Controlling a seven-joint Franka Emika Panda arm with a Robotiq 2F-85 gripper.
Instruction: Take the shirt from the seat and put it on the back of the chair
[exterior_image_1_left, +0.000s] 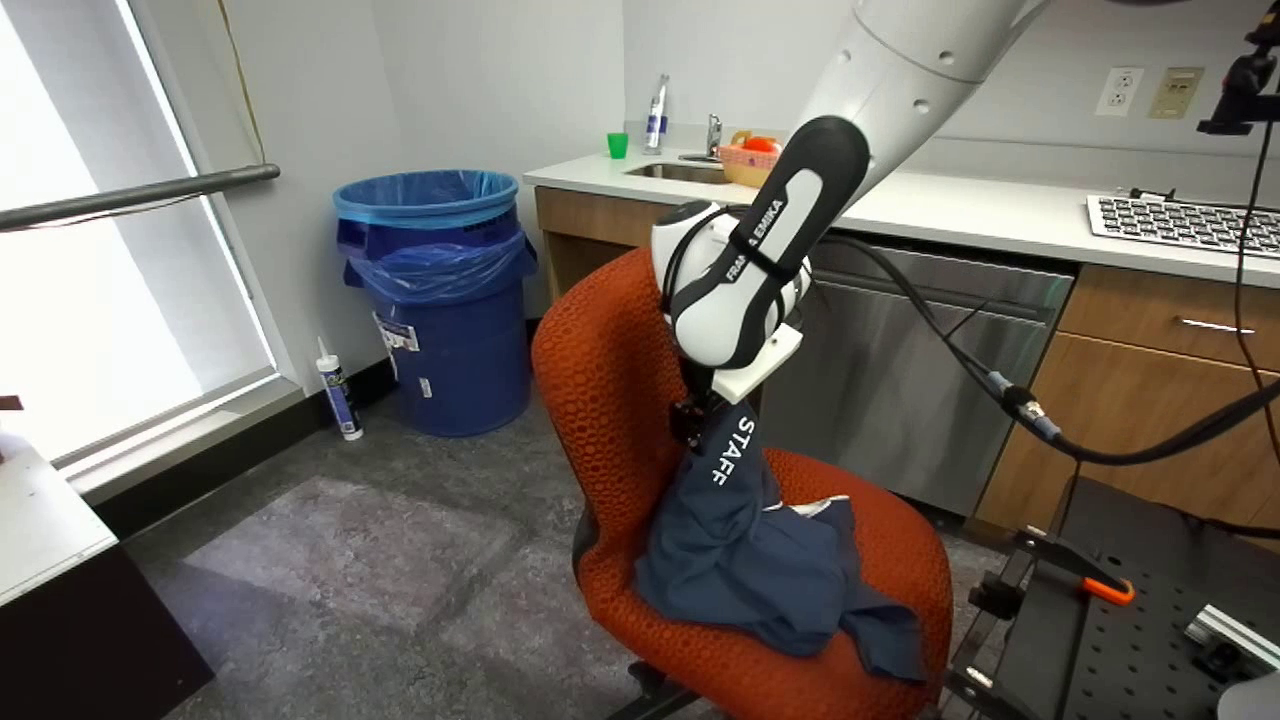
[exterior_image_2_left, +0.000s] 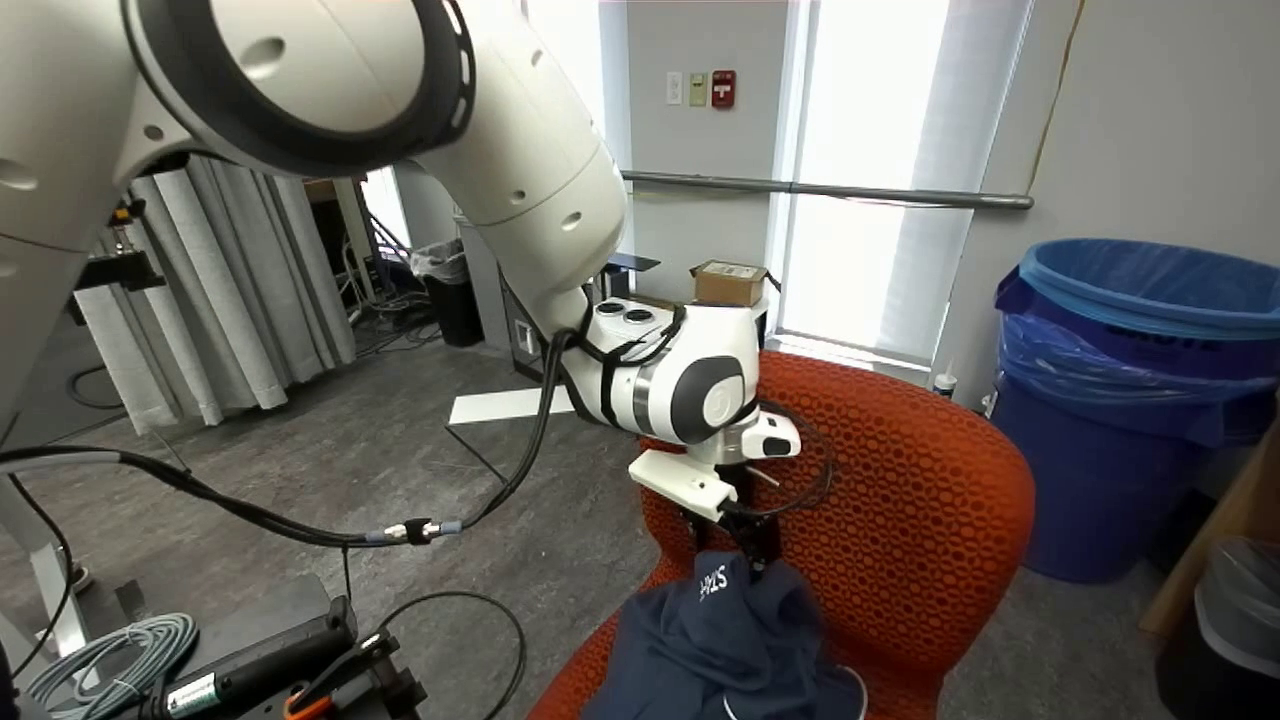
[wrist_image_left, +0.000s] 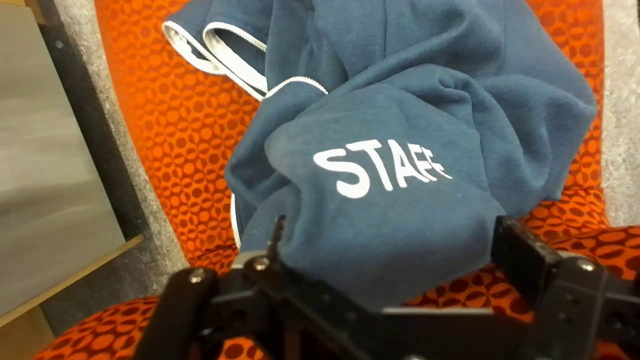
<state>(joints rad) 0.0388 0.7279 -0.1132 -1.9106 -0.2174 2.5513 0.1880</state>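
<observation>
Two fingers (wrist_image_left: 522, 252) of my pincer (wrist_image_left: 390, 230) stand wide apart with nothing pinched; in the wrist view the shirt (wrist_image_left: 400, 115) rises between them, though whether either side touches it I cannot tell. I take the gap to be for straddling that raised end, since a standing fold is easier to nip than one lying flat. The end is lettered STAFF; the rest slumps in loose folds on the chair seat (exterior_image_1_left: 895, 530), so the lift onto the chair back (exterior_image_2_left: 920, 500) looks undone. I would bite deep, as soft cloth may slip. Farther out, a dark strap (exterior_image_1_left: 765, 258) rings my arm (exterior_image_1_left: 900, 115), probably to keep the cable (exterior_image_1_left: 1130, 459) from snagging. Beyond the chair back stands a blue bin (exterior_image_1_left: 460, 360), lined with a bag (exterior_image_1_left: 440, 275), likely against mess, with the counter (exterior_image_1_left: 1000, 212) near it.
</observation>
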